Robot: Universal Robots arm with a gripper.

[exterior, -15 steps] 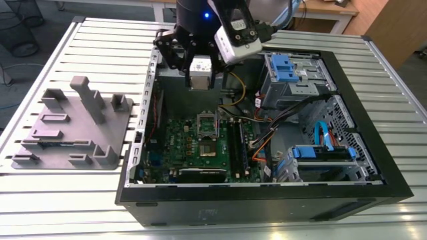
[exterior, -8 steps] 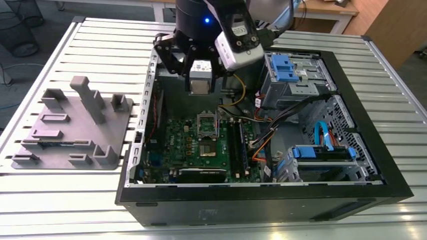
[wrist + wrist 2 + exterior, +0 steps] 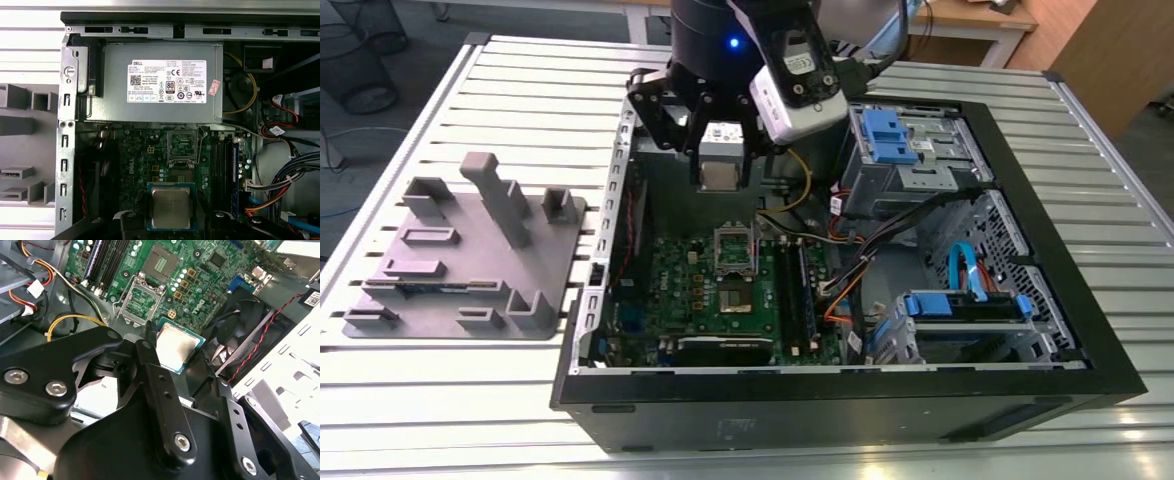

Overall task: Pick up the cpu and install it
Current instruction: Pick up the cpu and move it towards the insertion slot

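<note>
The cpu [image 3: 718, 176], a small square chip with a pale silvery top, hangs in the air over the back of the open computer case. My gripper [image 3: 718, 168] is shut on it, one black finger on each side. In both wrist views the cpu [image 3: 177, 346] [image 3: 170, 206] sits between the black fingers [image 3: 150, 357], its green edge showing. The metal-framed socket [image 3: 734, 258] [image 3: 182, 146] [image 3: 142, 302] lies open on the green motherboard [image 3: 707, 305], below the chip and a little ahead of it.
The black case wall [image 3: 854, 400] rings the board. A grey power supply [image 3: 162, 82], a black fan [image 3: 235, 340], coloured cables [image 3: 841, 290] and blue drive cages [image 3: 907, 140] crowd the inside. A grey holder block [image 3: 467, 250] lies at the exterior view's left.
</note>
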